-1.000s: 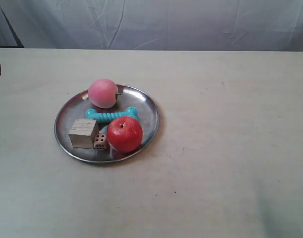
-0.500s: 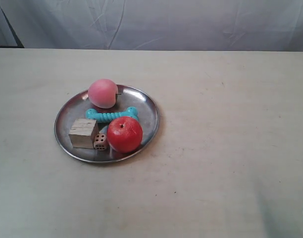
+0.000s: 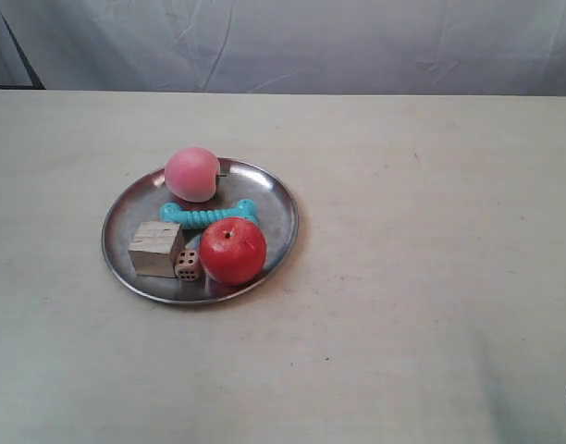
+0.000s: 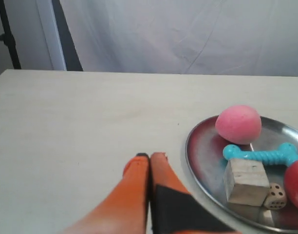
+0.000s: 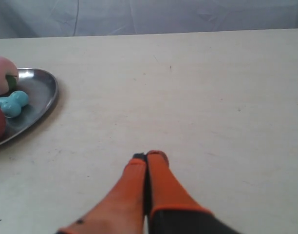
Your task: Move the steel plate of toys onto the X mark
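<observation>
Left gripper (image 4: pixel 149 156), right gripper (image 5: pixel 147 156) closed; neither touches steel plate (image 3: pixel 276 217).

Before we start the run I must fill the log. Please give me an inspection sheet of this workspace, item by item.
Surface: pale table, bare around the plate.
Job's things: steel plate holds pink ball, red apple, teal bone, wooden cube, die; X mark not made out.
Clutter: nothing seen.
Pincers: left pincer shut, empty, beside the plate, not touching; right pincer shut, empty, over bare table.
Cables: nothing seen.
Surroundings: white cloth backdrop.
</observation>
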